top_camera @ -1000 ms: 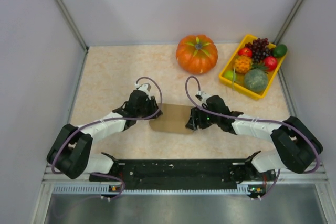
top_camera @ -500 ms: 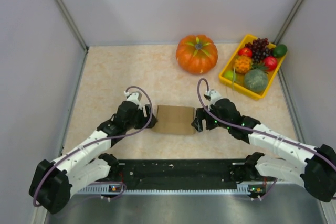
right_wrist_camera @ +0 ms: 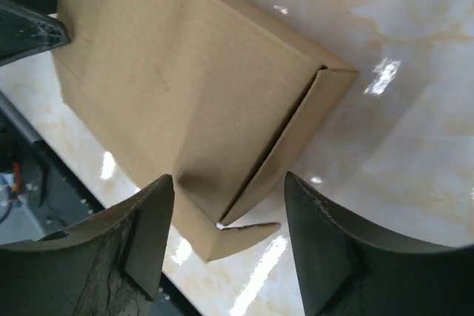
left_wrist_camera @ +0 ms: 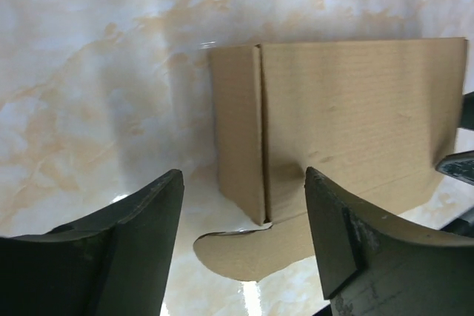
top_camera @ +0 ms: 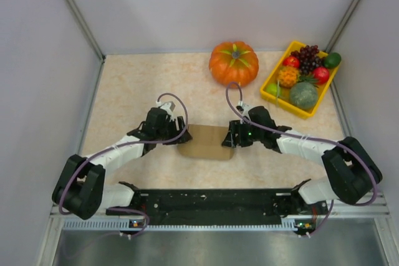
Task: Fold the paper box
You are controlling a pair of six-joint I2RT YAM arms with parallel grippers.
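Observation:
The paper box is plain brown cardboard, lying on the marble table between my two grippers. In the left wrist view the paper box shows a folded side panel at its left end and a rounded flap lying flat near my fingers. My left gripper is open at the box's left end, holding nothing. In the right wrist view the paper box shows its right end panel and a small flap. My right gripper is open at the box's right end, empty.
An orange pumpkin stands at the back of the table. A yellow tray of plastic fruit sits at the back right. Grey walls close in the table on three sides. The arm bases sit on a black rail at the near edge.
Both grippers drew back from the box half a second ago, then came in again to its two ends. The box stays in about the same place.

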